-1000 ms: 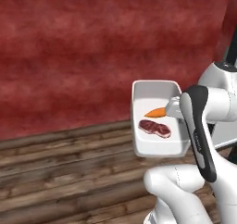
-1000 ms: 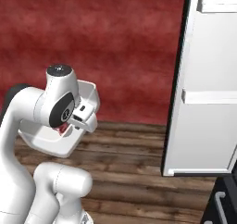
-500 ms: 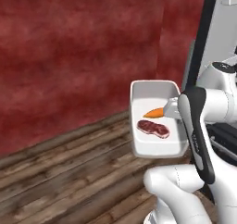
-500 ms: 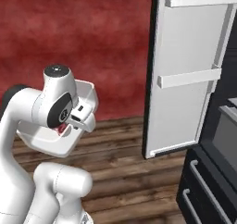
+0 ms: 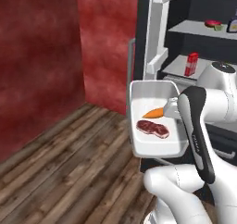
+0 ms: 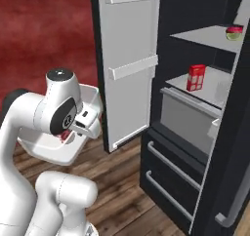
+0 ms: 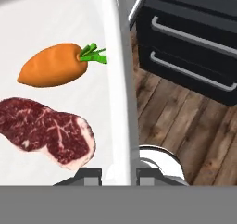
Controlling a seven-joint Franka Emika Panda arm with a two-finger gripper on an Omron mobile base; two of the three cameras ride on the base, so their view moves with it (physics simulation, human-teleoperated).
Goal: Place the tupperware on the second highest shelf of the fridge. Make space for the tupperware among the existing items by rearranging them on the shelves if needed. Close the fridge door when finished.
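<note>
One end effector [image 7: 119, 173] pinches tupperware [image 5: 152, 149] rim; fingers mostly hidden, fridge [image 6: 195, 108] cropped.

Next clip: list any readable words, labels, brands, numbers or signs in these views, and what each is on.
No readable text anywhere.
Red carton: a pale patch on its front, too blurred to read.
Dark sauce bottle: a light label, too small to read.
Tupperware: no markings.
Fridge: no markings.

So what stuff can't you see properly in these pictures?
- Tupperware, right base view: the arm covers most of it.
- Top-shelf items, left base view: too small to name.
- Brown bottle, left base view: cut by the edge.
- Steak, hand view: cut by the edge.
</note>
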